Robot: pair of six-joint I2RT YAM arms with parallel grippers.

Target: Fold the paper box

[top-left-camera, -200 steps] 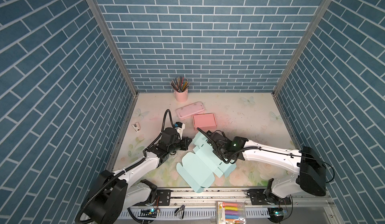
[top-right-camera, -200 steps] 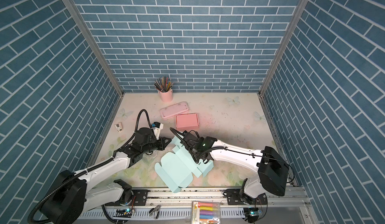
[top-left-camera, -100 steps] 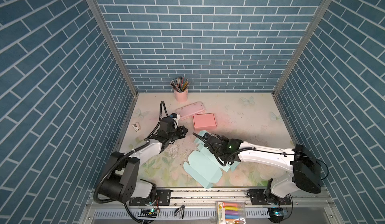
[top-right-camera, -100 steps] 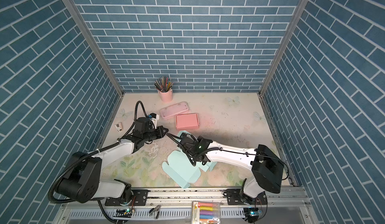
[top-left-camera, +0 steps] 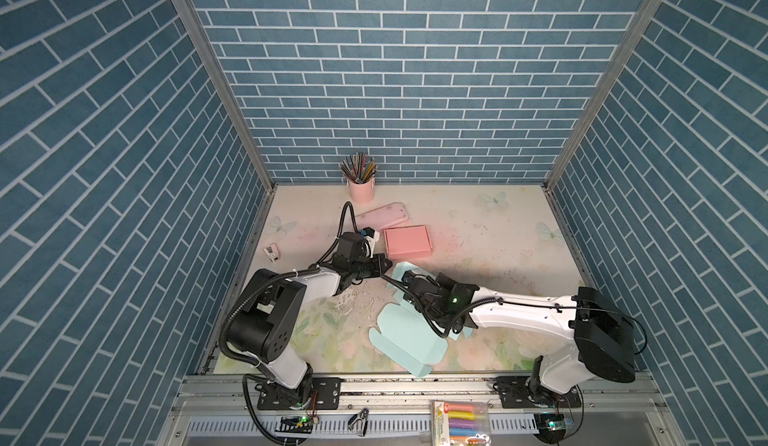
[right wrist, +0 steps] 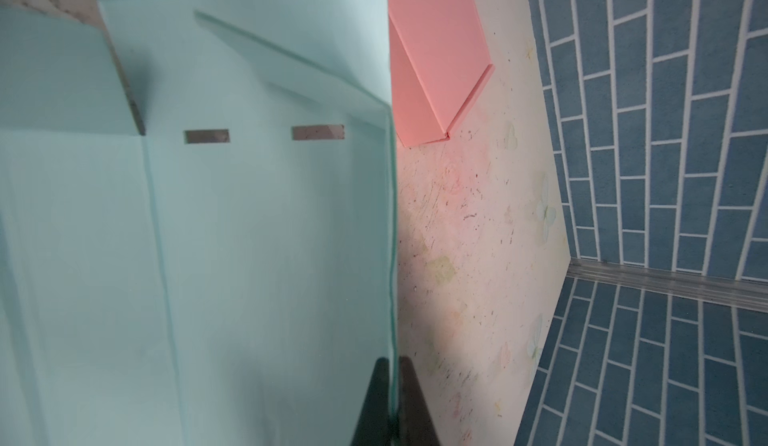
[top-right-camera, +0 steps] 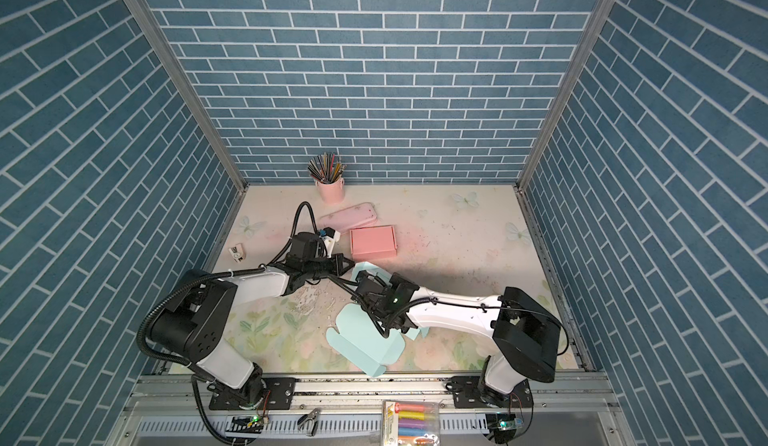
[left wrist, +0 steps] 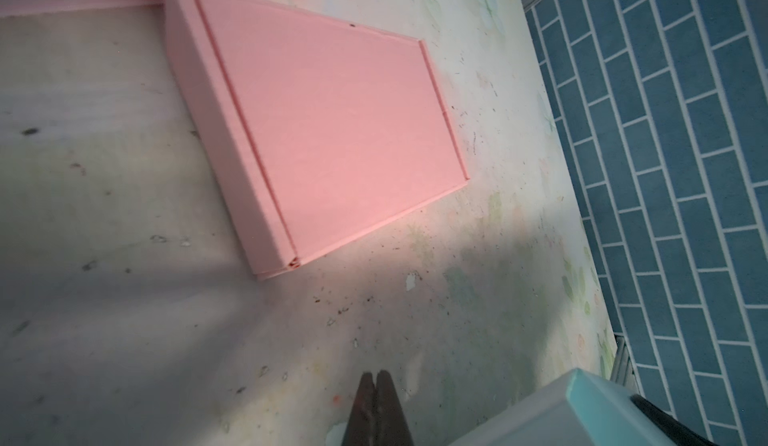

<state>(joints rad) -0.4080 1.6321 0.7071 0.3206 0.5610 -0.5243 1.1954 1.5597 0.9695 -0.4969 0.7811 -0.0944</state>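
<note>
– Between the tips of the right pincer: one upright wall edge of the part-folded mint-green paper box, grasped tight. Why?
– Probably raising that wall on its crease. Left pincer, clenched empty, hovers just beside it.

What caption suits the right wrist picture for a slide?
Right pincer shut on an edge of the partly folded mint paper box, a closed pink box lying nearby.
</note>
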